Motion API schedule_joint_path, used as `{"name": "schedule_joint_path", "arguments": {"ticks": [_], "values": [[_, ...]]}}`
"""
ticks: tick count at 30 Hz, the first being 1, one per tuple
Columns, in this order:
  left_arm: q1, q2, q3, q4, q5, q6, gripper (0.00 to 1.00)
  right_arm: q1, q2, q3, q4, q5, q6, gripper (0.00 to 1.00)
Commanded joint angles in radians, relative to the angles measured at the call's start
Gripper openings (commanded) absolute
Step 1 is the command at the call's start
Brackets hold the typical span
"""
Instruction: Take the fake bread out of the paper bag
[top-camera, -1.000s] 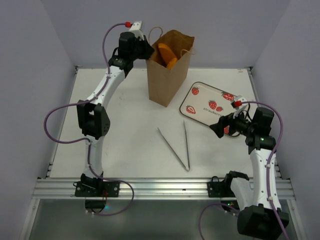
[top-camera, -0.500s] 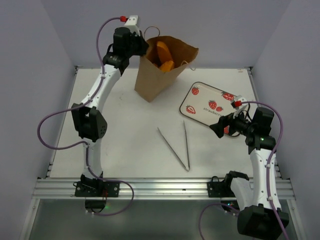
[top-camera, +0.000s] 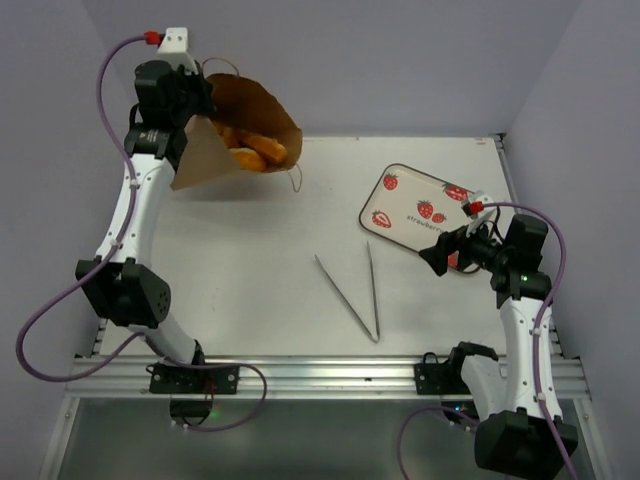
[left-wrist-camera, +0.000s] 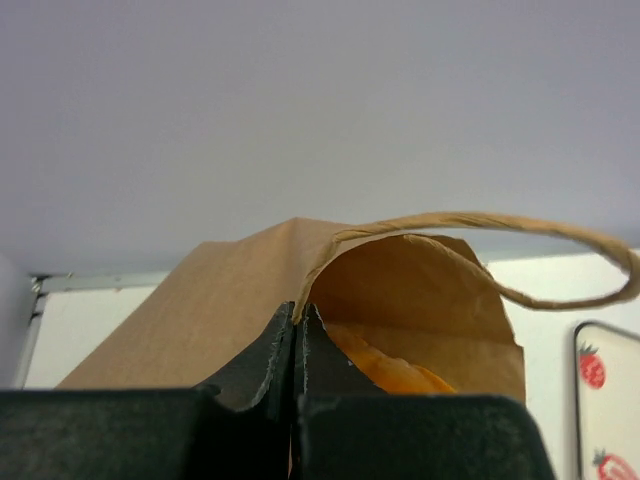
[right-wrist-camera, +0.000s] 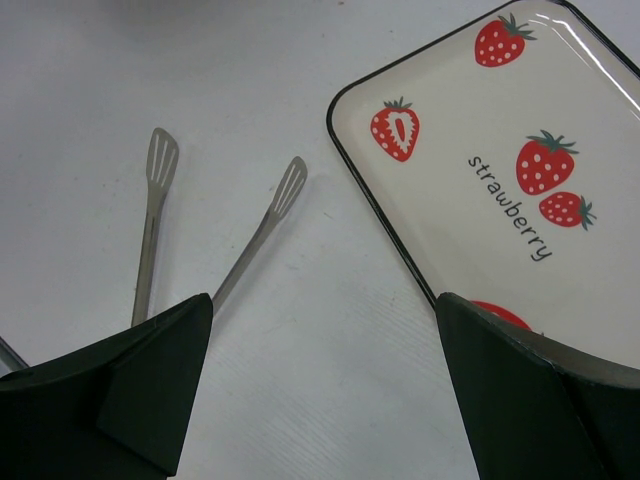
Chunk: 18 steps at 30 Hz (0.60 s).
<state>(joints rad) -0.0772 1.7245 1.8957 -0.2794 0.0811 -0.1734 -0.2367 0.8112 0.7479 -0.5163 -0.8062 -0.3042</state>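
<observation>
Top external view shows the paper bag at the far left corner of the tabletop. It is strongly tilted, with its mouth turned to the right. Inside the mouth I see the fake bread, orange pieces, all of them within the bag.

My left pincer is clamped on the upper rim of the bag and holds it up. Whether the low edge of the bag touches the tabletop, I cannot tell.

In my judgement the task is in its early part: the bag is gripped and tipped, but no bread is out yet. What is left is to let the bread slide out, or to fetch it with my other arm.

My right pincer stands wide apart and holds nothing. It is high over the tabletop between the metal tongs and the strawberry tray, well apart from the bag.

The left wrist view shows what the top one does not: my two jaws pressed together with the paper rim pinched between them, and one twisted handle looping out to the right. The right wrist view shows only the tongs' tips and a part of the tray; the bag is not in it.
</observation>
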Motion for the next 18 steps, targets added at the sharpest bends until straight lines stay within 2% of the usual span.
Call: {"name": "schedule_joint_path", "arguments": {"ticks": [1,7,9,18], "values": [[0.002,-0.143,-0.182,0.183,0.031,0.113,0.0,-0.001,-0.001,0.034,0.006,-0.034,0.005,0.99],[0.004,-0.296,-0.571,0.396,0.068,0.169,0.0,-0.001,-0.003,0.033,0.006,-0.034,0.005,0.99],[0.004,-0.319,-0.624,0.416,0.081,0.199,0.0,-0.003,-0.003,0.033,0.006,-0.034,0.005,0.99],[0.004,-0.428,-0.862,0.457,0.166,0.141,0.01,-0.001,-0.001,0.033,0.006,-0.036,0.005,0.99]]}}
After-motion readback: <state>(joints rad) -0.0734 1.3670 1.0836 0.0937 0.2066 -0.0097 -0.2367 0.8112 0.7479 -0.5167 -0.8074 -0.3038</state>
